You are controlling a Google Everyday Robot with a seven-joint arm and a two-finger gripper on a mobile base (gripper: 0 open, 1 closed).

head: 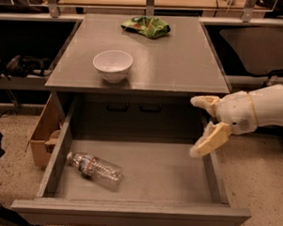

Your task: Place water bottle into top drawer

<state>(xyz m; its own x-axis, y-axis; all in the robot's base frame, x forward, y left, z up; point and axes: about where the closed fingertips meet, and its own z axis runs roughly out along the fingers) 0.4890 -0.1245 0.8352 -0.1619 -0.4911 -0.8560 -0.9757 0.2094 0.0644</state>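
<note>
Small clear ribbed plastic water bottle (94,165) lying on its side on the floor of the wide, pulled-out grey top drawer (127,214), below the flat grey tabletop's (181,65) front-left corner. Cream two-finger gripper (203,123) just below the front-right corner, over the drawer's right wall, jaws spread apart and empty. Round white bowl (112,65) near the front-left corner. Crumpled green bag (146,26) by the back edge.

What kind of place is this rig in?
Likely a lab or workshop: bare grey table with open top drawer, cardboard box on speckled floor. The gripper hangs open at the drawer's right edge.
</note>
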